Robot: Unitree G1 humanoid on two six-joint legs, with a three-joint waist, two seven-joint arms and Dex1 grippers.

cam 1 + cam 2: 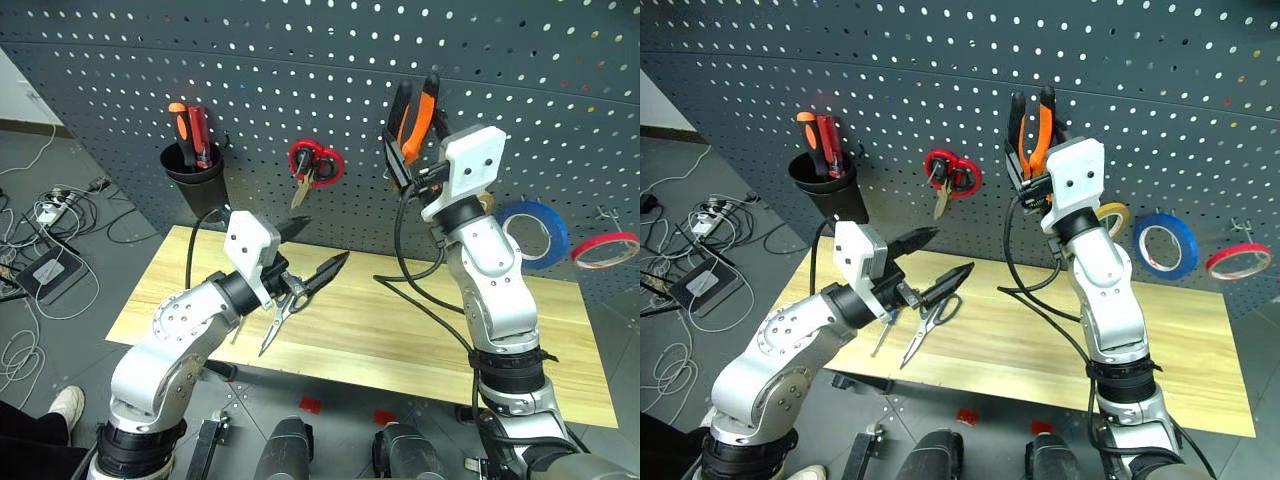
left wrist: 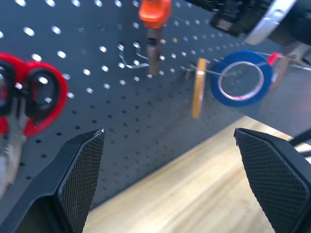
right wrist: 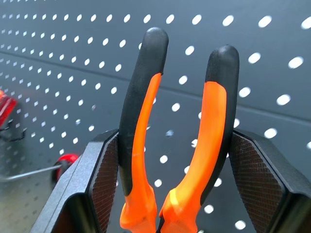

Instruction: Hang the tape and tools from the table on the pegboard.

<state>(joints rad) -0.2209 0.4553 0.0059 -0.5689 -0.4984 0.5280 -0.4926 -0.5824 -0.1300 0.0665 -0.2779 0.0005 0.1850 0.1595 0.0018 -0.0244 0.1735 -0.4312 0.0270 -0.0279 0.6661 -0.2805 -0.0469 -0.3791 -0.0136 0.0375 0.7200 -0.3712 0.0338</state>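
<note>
- Pliers (image 3: 180, 141) sit pinched between the fingers of my right gripper (image 1: 408, 165), orange-and-black handles pointing up, raised in front of the pegboard (image 1: 330, 60).
- My left gripper (image 1: 930, 262) hovers above the table (image 1: 400, 330) with its two black fingers spread wide and nothing between them.
- Metal scissors (image 1: 928, 322) lie flat on the wood just below my left fingers, and a small screwdriver (image 1: 884, 332) lies beside them, partly hidden by my left arm.
- Blue tape (image 1: 1164, 246) already hangs on a hook of the board, to the right of my right arm, with a yellow roll (image 1: 1113, 215) on one side of it and a thin red roll (image 1: 1238, 261) on the other.
- Red-handled scissors (image 1: 315, 165) hang on the board between my two arms.
- A black cup (image 1: 195, 175) mounted on the board's left part holds orange and red screwdrivers (image 1: 192, 125) upright.
</note>
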